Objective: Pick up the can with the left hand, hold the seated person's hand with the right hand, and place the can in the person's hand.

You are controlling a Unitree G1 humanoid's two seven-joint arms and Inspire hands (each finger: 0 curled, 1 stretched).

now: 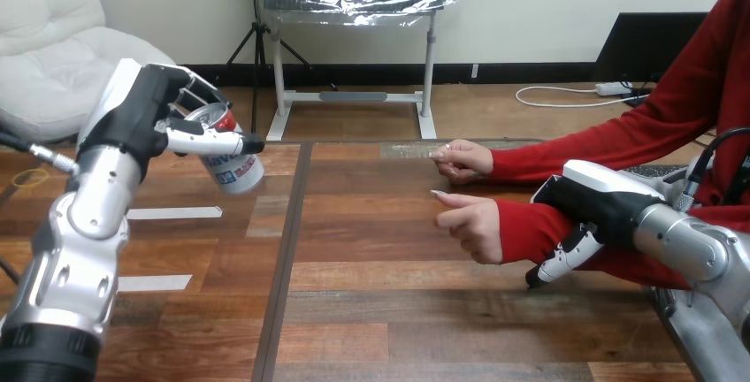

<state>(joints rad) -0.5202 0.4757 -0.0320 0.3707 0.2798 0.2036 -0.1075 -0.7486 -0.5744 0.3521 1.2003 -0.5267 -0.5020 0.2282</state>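
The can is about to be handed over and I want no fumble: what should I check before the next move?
1. The left hand grips the can, off the table: ok.
2. The right hand curled round the person's forearm near the wrist: ok.
3. The person's nearer hand open to receive: not ok, fingers curled, one pointing.
4. The can upright: not ok, tilted.
5. The can sealed: cannot tell.

Silver forearms (75, 249), left hand (133, 121) and right hand (593, 201) black with white shells, black-and-white fingers (208, 141).
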